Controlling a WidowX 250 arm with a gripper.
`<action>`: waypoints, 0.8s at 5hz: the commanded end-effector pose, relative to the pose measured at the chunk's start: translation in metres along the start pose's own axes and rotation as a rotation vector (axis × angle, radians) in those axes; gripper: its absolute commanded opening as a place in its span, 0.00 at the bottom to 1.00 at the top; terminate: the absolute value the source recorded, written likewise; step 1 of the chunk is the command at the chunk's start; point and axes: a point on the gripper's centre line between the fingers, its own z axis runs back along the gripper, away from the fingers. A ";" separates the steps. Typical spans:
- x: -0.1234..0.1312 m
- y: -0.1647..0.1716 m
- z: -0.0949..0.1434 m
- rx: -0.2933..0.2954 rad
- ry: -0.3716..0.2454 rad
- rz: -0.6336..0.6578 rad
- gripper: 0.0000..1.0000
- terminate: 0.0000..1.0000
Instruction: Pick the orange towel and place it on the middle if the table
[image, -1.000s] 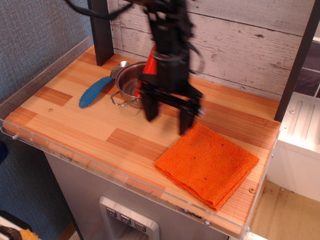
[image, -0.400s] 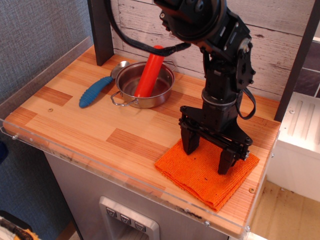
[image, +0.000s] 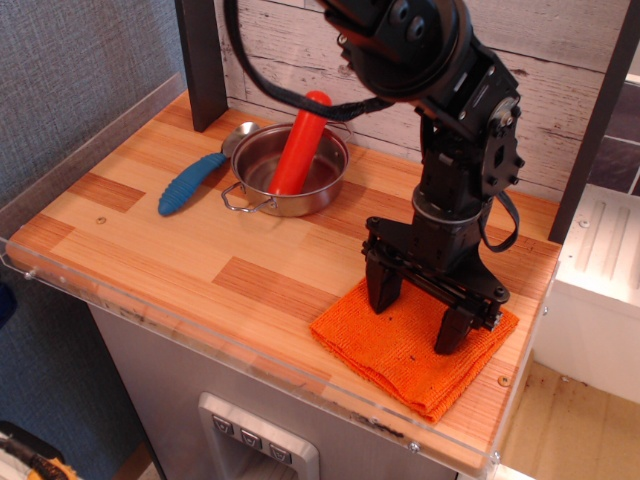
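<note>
The orange towel (image: 400, 355) lies flat and folded at the front right corner of the wooden table (image: 200, 255). My black gripper (image: 415, 318) stands upright right over the towel, open, with its two fingertips (image: 381, 294) spread wide and pressing down on or just touching the cloth. The far part of the towel is hidden behind the gripper. Nothing is held between the fingers.
A steel pot (image: 290, 180) with a smooth red-orange cylinder (image: 300, 140) leaning in it stands at the back middle. A blue handle-like tool (image: 190, 183) lies left of the pot. A clear acrylic rim (image: 90, 135) runs along the table edges. Dark posts stand at the back.
My gripper has swung from near the pot to the right and down onto the towel. In the last half second it sank slightly lower onto the cloth. The towel has not moved.
</note>
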 end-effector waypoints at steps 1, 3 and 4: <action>-0.033 0.036 -0.019 -0.009 0.058 0.077 1.00 0.00; -0.047 0.113 -0.014 -0.012 0.061 0.210 1.00 0.00; -0.059 0.152 -0.014 -0.012 0.065 0.264 1.00 0.00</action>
